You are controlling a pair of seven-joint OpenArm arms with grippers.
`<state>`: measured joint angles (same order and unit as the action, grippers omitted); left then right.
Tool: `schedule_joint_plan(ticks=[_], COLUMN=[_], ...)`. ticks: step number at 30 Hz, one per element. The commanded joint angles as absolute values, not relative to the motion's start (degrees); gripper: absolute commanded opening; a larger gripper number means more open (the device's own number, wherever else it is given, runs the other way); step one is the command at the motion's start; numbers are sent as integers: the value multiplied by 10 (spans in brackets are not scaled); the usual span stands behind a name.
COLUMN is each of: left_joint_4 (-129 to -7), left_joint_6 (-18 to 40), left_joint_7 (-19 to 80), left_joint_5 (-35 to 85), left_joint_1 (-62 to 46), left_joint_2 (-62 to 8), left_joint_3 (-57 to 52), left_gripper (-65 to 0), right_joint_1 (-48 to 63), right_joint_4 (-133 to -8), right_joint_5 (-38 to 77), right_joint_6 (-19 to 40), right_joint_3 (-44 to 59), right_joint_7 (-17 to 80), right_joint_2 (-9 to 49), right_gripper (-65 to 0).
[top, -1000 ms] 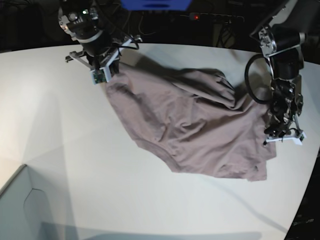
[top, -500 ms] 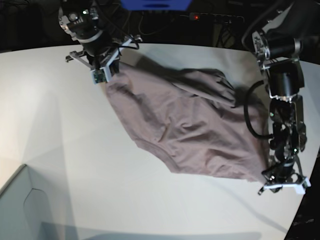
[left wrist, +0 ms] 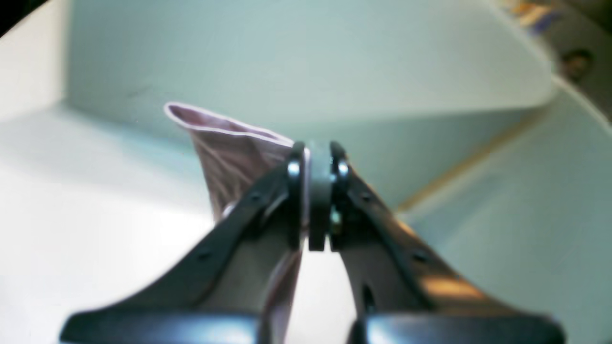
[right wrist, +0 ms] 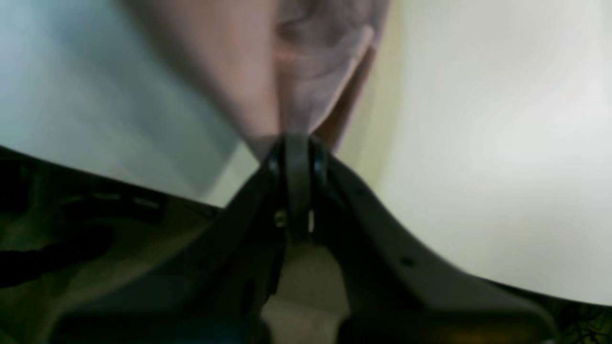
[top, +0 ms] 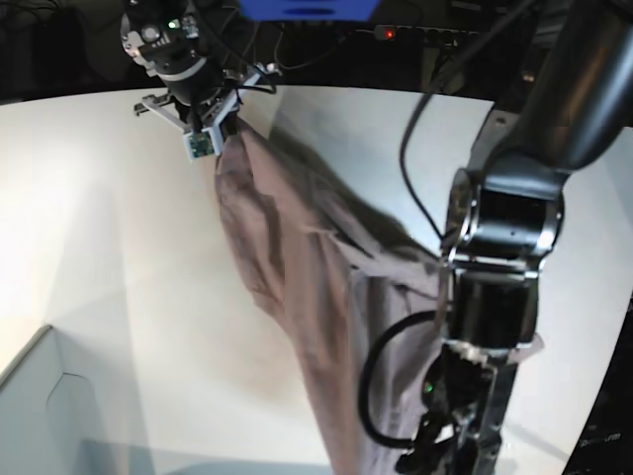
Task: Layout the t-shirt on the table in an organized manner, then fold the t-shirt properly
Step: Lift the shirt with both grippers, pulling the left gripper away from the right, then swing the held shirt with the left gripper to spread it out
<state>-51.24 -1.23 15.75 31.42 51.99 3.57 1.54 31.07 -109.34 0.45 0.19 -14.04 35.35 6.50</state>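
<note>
The mauve t-shirt [top: 297, 267] hangs stretched in a long twisted band from the far left of the white table [top: 99, 247] down to the bottom middle of the base view. At the far end my right gripper [top: 220, 134] is shut on its upper corner. The right wrist view shows that gripper [right wrist: 297, 143] pinching the t-shirt [right wrist: 306, 62] over the table [right wrist: 502, 143]. Raised close to the camera, my left arm [top: 504, 228] covers the shirt's near end. In the left wrist view my left gripper [left wrist: 319, 157] is shut on a hemmed fold of the t-shirt [left wrist: 229, 153].
A pale grey-blue box corner [top: 45, 416] sits at the bottom left. Behind the table's far edge are a blue object [top: 307, 8] and a power strip [top: 425, 35] with a red light. The table's curved right edge runs close to my left arm.
My left arm has swung from the table's right side toward the camera and risen, pulling the flat-lying shirt up into a taut band. The right gripper has barely moved.
</note>
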Motion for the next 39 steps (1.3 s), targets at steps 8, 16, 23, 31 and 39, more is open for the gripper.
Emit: schedule_joint_plan(ticks=[8, 16, 23, 31, 39], left_joint_4=[-353, -343, -397, -382, -238], left_joint_6=[-2, -2, -5, -4, -2], left_joint_7=[143, 102, 61, 42, -23], left_joint_5=[316, 316, 321, 348, 349], left_joint_1=[617, 554, 443, 341, 359], left_joint_2=[90, 90, -21, -138, -139], left_joint_3=[66, 148, 147, 72, -7], left_gripper=[-544, -257, -258, -251, -251], right_joint_1=[316, 324, 323, 323, 327], right_joint_4=[-1103, -1103, -1103, -1103, -1102], right_joint_5=[7, 7, 7, 7, 7], right_joint_6=[3, 3, 3, 3, 3], right_joint_3=[-141, -145, -145, -145, -142], right_joint_7=[343, 343, 343, 343, 343], right_joint_2=[46, 36, 37, 41, 42], right_gripper=[-650, -650, -650, -650, -650])
